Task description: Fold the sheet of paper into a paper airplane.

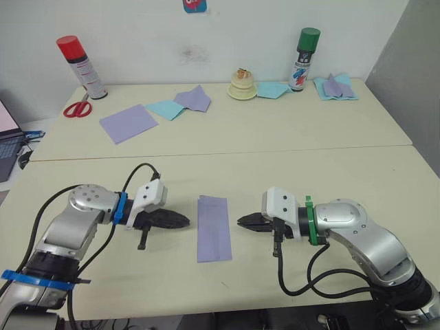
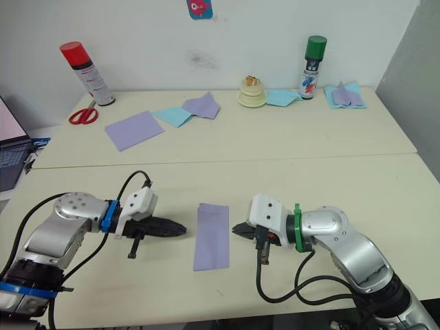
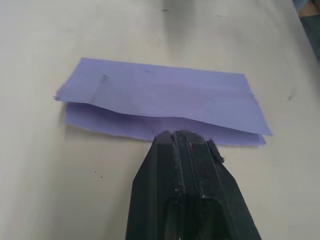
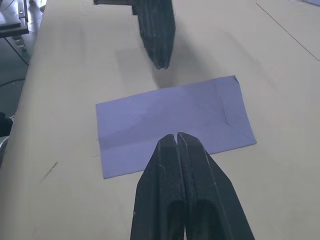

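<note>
I've got the sheet of paper (image 1: 213, 228) folded lengthwise into a narrow strip, flat on the surface (image 1: 289, 161) between both claws. Left claw (image 1: 180, 221) and right claw (image 1: 245, 222) both pinched together, empty, tips just beside the long edges. Risk: top layer springs up on the left claw's side, so a push may skid the strip instead of creasing it.

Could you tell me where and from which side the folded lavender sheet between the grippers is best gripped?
Probably at the long edge facing the left gripper. There the sheet of paper shows two loose layers, the top one lifted slightly off the lower, so a jaw could slide under it. The edge facing the right gripper lies flat on the table. Both jaws are shut and would need opening.
</note>
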Controlling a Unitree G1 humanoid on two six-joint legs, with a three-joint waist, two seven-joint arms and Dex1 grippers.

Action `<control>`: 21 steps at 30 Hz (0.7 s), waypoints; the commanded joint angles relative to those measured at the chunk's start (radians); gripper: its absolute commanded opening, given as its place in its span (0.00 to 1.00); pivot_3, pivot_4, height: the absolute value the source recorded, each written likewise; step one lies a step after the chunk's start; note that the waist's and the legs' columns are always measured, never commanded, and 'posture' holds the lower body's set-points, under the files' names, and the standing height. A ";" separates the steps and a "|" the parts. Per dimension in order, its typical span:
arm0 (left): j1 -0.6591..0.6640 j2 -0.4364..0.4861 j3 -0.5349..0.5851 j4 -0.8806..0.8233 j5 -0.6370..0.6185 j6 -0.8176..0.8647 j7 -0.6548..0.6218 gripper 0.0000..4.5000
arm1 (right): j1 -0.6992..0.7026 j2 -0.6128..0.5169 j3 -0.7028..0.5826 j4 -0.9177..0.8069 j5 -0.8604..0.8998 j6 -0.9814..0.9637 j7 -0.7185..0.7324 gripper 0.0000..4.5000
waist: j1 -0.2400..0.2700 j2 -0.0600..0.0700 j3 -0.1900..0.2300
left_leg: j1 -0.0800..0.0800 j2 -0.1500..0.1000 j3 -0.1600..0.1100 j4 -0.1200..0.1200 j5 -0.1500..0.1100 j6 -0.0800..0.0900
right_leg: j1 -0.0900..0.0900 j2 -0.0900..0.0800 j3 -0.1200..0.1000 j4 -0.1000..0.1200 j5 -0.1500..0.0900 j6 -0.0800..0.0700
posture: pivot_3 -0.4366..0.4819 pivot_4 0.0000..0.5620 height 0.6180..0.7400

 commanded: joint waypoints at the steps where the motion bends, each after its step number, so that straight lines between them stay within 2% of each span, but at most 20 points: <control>1: 0.006 -0.013 0.004 -0.041 0.015 -0.023 0.040 0.00 | -0.034 -0.014 -0.030 -0.053 0.044 0.008 0.014 0.01 | 0.002 0.000 0.000 | 0.000 0.000 0.000 0.000 0.000 0.000 | 0.000 0.000 0.000 0.000 0.000 0.000 | 0.48 0.27 1.00; 8: -0.016 -0.080 -0.036 -0.085 0.003 0.006 0.061 0.00 | -0.060 -0.043 -0.021 -0.053 0.069 0.019 0.018 0.01 | 0.003 0.000 0.000 | -0.001 0.000 0.000 0.001 0.000 0.000 | 0.000 0.000 0.000 0.000 0.000 0.000 | 0.48 0.27 1.00; 14: -0.054 -0.110 -0.089 -0.034 0.042 -0.048 0.034 0.00 | -0.058 -0.065 -0.022 -0.067 0.084 0.027 0.011 0.01 | 0.003 0.000 0.000 | 0.000 0.000 0.001 0.001 0.000 0.000 | 0.000 0.000 0.000 0.000 0.000 0.000 | 0.48 0.27 1.00; 21: -0.156 -0.220 -0.142 -0.017 0.026 -0.024 0.024 0.00 | -0.061 -0.096 -0.048 -0.114 0.113 0.065 0.006 0.01 | 0.004 0.000 0.000 | -0.001 0.000 0.001 0.002 0.000 0.000 | 0.000 0.000 -0.001 0.000 0.000 0.000 | 0.48 0.27 1.00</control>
